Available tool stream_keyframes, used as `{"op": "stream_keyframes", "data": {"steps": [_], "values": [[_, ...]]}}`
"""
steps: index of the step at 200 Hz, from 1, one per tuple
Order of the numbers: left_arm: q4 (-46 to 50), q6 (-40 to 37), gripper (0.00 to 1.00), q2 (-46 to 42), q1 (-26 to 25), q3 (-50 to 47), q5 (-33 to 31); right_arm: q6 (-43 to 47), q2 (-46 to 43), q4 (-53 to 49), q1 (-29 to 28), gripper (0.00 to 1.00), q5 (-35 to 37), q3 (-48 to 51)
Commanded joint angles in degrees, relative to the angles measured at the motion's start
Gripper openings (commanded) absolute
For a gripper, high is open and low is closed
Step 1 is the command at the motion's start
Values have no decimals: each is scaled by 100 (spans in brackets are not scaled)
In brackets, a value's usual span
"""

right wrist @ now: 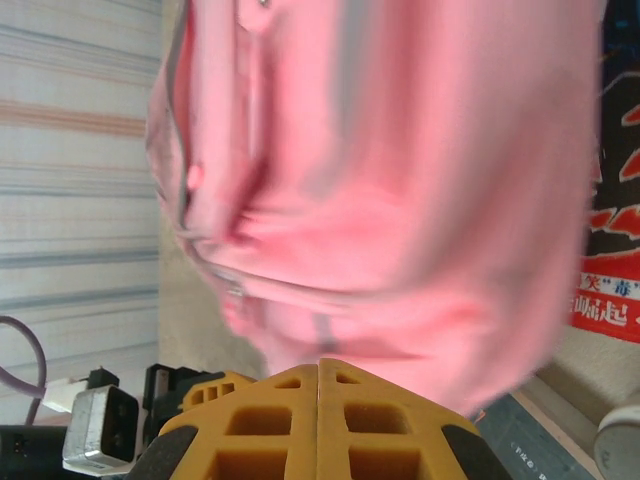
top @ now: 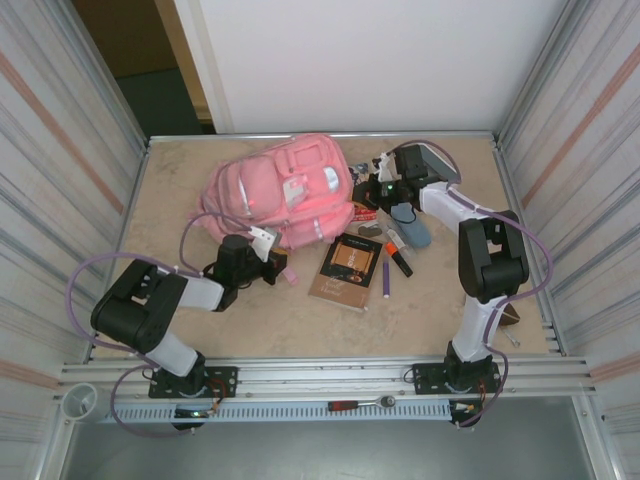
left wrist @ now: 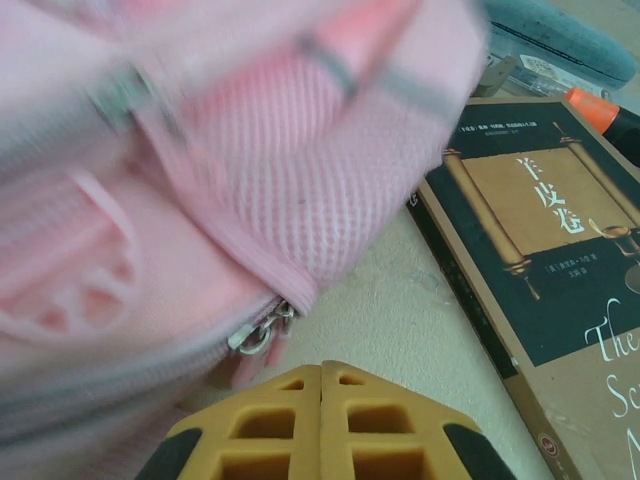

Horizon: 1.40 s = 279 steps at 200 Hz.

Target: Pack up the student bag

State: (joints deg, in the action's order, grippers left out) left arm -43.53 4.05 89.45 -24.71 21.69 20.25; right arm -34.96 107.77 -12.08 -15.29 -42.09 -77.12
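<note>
As I look down from overhead, I count one bag (top: 285,195). It is pink and lies front up on the far half of the table (top: 250,325), a little left of centre.

Furthest left is the left claw (left wrist: 320,372), the first of two, at the bag's near edge. Its two yellow fingers (left wrist: 260,425) are pressed together, and I can see nothing between them. In its wrist camera one metal zip pull (left wrist: 258,335) hangs just beyond the tips without touching them, under a pink mesh panel.

Right of that lies one book (top: 347,270), flat, with a dark cover and a tan panel. From the left wrist the bag's edge overlaps its far corner. One purple pen (top: 384,272) lies along the book's right side. Beside it is one orange-and-black marker (top: 398,252), then one blue-grey case (top: 410,225). One red packet (top: 365,210) sits between the bag and the case.

The right claw (right wrist: 318,370) is up against the bag's right side. Its fingers (right wrist: 385,425) are also pressed together. Pink fabric crowds right up to the tips, but the picture is blurred — I cannot tell whether any cloth is caught between them.

On the near rail lies one red-handled tool (top: 358,404).
</note>
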Motion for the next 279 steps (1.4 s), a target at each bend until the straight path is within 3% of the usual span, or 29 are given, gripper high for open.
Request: {"op": "stream_keyframes", "data": {"steps": [1,27,58,72,102,134,179,206,228,255,279], "values": [[-33,-17,0,-173,45,-106,-237,335,63,-219,45,0,-75,-220],[70,230,0,-152,54,-76,-620,444,49,-340,66,0,-13,-242],[114,388,0,-46,54,-34,-466,411,35,-384,54,0,-28,-197],[172,521,0,-82,54,-41,-438,383,-148,-436,-14,17,104,-5],[296,737,21,-397,15,-154,-476,-354,-764,184,-564,47,685,1096],[713,685,29,-736,-60,-137,-721,-1847,-860,1430,-1317,65,915,1944],[815,667,37,-1101,-60,-343,-1080,-3065,-300,2017,-1953,75,1658,1894],[811,654,39,-1218,-60,-415,-1075,-3507,95,2120,-2083,75,1995,1573],[822,618,42,-1246,-65,-429,-1012,-3754,234,2194,-2093,69,2396,1463],[735,614,45,-1132,-61,-422,-863,-3919,267,2336,-2098,45,2818,1406],[629,623,46,-945,-64,-393,-729,-3926,183,2499,-2105,15,2904,1375]]}}
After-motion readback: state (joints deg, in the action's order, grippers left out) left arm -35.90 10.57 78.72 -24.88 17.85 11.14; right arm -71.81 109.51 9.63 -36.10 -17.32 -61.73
